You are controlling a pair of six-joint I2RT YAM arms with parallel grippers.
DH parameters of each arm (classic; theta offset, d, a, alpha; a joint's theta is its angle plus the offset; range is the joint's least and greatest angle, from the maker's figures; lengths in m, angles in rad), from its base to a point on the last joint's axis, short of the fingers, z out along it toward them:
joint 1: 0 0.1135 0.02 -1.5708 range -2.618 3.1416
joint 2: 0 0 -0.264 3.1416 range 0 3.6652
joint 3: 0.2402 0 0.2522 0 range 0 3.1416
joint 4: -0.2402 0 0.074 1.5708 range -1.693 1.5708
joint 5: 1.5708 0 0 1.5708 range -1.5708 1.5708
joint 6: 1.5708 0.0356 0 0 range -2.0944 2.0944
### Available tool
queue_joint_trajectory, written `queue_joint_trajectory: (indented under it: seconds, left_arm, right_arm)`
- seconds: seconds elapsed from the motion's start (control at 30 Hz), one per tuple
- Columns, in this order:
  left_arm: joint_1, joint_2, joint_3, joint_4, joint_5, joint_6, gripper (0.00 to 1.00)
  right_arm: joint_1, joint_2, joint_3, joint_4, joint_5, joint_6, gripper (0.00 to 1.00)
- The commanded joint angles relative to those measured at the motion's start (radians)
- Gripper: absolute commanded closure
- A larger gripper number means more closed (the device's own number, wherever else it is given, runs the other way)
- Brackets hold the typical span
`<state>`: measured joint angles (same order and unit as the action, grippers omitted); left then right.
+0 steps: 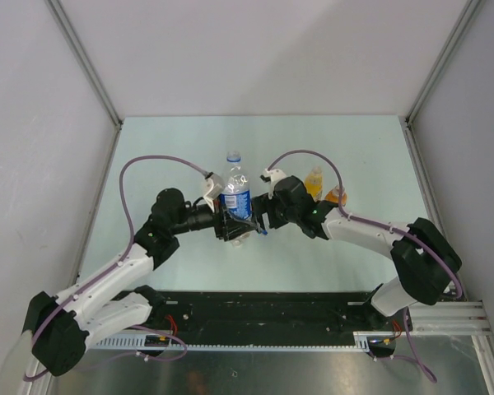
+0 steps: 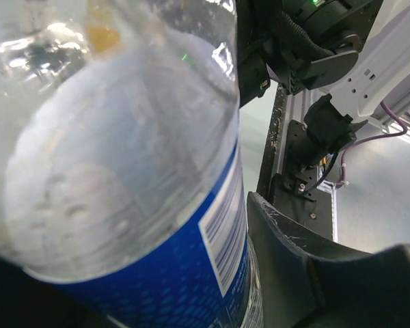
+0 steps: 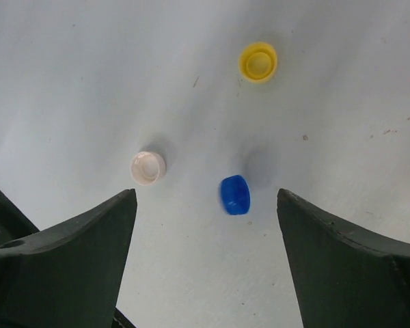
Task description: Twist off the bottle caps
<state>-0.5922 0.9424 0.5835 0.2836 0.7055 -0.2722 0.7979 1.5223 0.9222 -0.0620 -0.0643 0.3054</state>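
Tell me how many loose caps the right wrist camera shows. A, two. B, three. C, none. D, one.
B: a yellow cap, a white cap and a blue cap all show off their bottles, just beyond the open right gripper.

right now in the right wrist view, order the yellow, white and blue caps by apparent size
1. yellow cap, slightly largest
2. white cap, nearly alike
3. blue cap, side-on, narrower; distance unclear, so unsure
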Motion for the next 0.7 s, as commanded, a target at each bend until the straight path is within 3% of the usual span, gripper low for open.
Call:
queue_joint_trajectory:
  seconds: [0.0,0.4,0.67]
  left_arm:
    - [0.008,0.011,0.022,0.044,0.045,-0.006,0.63]
    - [0.009,0.034,0.039,0.039,0.07,0.003,0.62]
    - [0.002,0.091,0.065,0.04,0.124,-0.025,0.63]
  right_arm:
    - [-0.009,-0.068,0.006,0.04,0.015,-0.01,0.1]
    - [-0.111,-0.333,0.009,-0.026,-0.099,0.024,0.01]
    - [-0.367,-0.55,0.01,0.01,-0.453,0.131,0.01]
